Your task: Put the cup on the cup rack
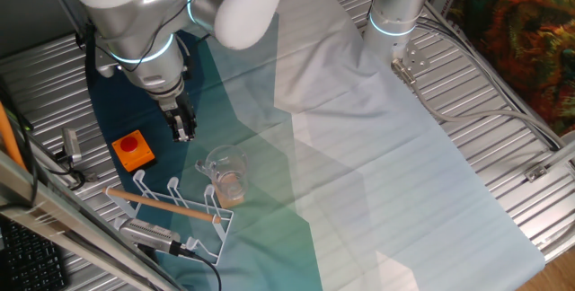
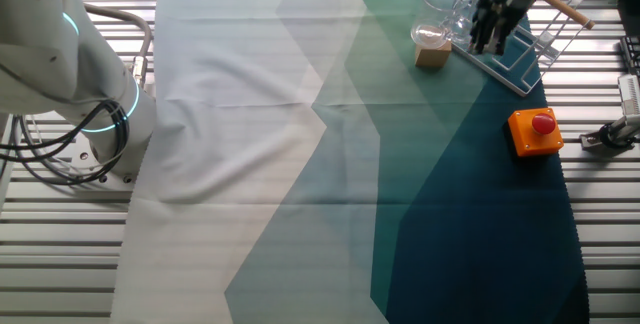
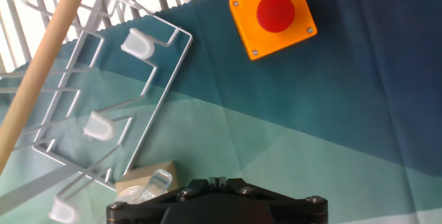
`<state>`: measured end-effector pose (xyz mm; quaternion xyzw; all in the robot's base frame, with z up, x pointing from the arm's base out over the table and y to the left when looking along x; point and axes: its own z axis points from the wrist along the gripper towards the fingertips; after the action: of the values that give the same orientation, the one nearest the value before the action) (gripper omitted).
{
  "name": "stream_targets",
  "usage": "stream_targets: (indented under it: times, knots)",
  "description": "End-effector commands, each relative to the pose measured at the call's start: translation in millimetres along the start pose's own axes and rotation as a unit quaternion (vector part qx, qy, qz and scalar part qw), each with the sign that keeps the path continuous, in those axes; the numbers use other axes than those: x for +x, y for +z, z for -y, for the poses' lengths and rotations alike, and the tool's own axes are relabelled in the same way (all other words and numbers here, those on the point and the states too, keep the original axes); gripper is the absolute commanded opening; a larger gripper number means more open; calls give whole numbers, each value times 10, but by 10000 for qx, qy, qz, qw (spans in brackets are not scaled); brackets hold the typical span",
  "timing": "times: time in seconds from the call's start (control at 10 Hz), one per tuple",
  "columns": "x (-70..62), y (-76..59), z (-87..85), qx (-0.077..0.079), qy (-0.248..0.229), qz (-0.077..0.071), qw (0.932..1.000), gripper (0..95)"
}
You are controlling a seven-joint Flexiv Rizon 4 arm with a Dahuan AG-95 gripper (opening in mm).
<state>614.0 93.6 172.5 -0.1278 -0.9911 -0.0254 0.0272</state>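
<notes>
The clear cup (image 1: 224, 164) stands upright on a tan wooden block (image 1: 232, 187), just right of the white wire cup rack (image 1: 176, 212) with its wooden rod (image 1: 166, 207). My gripper (image 1: 184, 132) hangs above the cloth, left of and behind the cup, between it and the orange box; its jaws are together and hold nothing. In the other fixed view the gripper (image 2: 490, 32) sits between the cup (image 2: 441, 16) and the rack (image 2: 522, 52). In the hand view the gripper (image 3: 217, 182) is at the bottom edge, with the cup (image 3: 150, 184) only partly visible beside the rack (image 3: 103, 106).
An orange box with a red button (image 1: 133, 150) lies left of the gripper, but above it in the hand view (image 3: 273, 15). A grey device with a cable (image 1: 151, 234) lies at the rack's near end. A second robot base (image 1: 395, 17) stands at the far side.
</notes>
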Motion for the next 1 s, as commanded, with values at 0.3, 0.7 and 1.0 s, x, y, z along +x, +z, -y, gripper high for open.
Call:
stream_targets:
  times: [0.3, 0.7, 1.0]
  knots:
    - [-24, -89, -145, 13, -1, -35, 10000, 0]
    - [8, -87, -189, 20, 0, -68, 10000, 0]
    - [72, -43, -284, 91, 4, -37, 10000, 0]
